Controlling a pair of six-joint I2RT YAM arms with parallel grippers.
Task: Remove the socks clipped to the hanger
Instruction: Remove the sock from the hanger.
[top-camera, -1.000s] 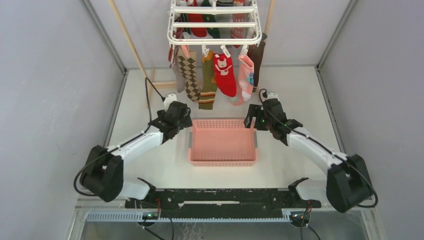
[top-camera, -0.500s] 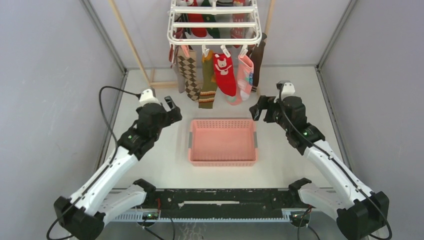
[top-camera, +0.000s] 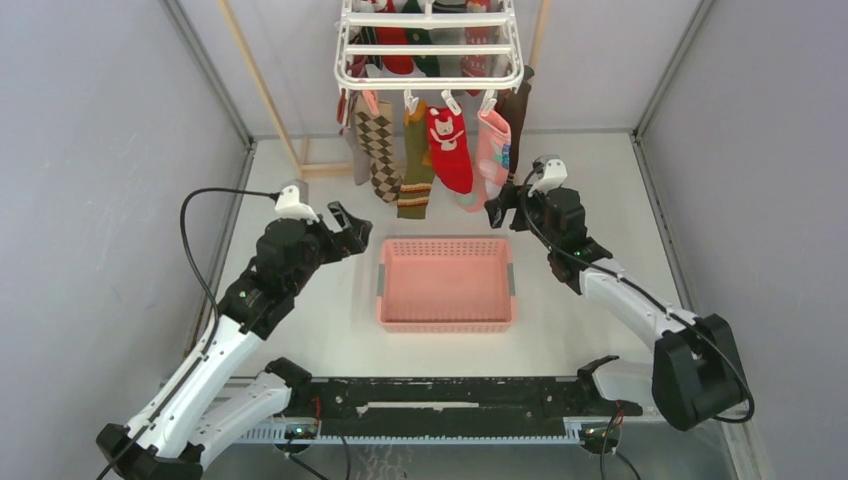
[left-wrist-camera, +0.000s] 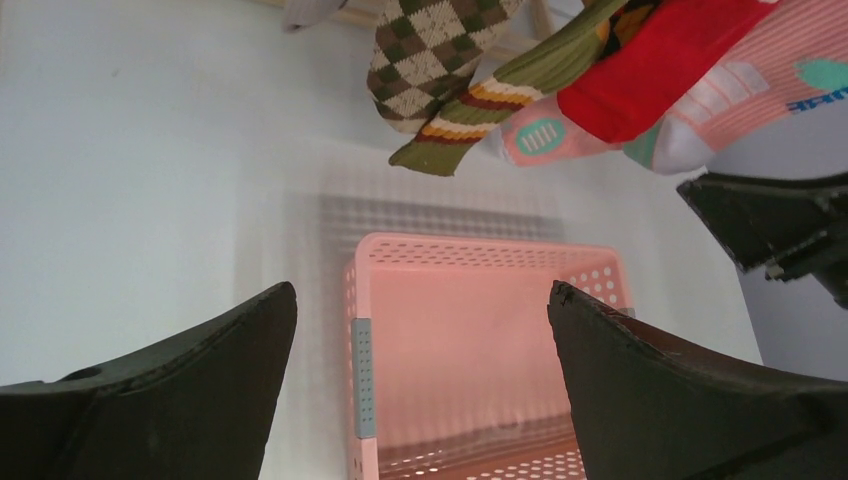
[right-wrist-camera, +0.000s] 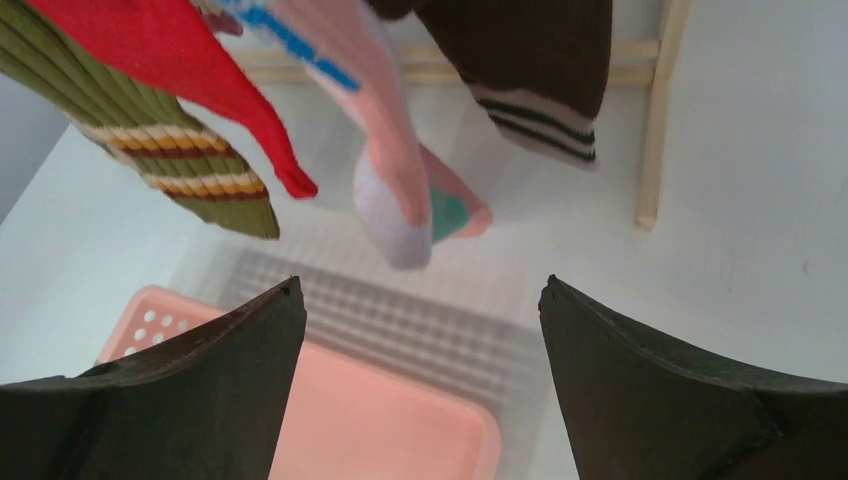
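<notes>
**Both tools open, closing in on the hanging socks**

My left tool (top-camera: 350, 228) has its jaws wide apart and holds nothing. My right tool (top-camera: 505, 208) is spread the same way, also empty. They hover over the desk (top-camera: 590, 180) at the far corners of the pink basket (top-camera: 445, 324), which looks empty, so I judge this is the approach. The socks (top-camera: 450, 150) hang in a row from the hanger (top-camera: 430, 80) above the middle of the desk's far edge, beyond and higher than both tools. The right tool is near the pink and dark brown socks; the left is farther from the argyle one. Next I should reach in, close on one sock's lower end, and pull it free of its clip.
</notes>
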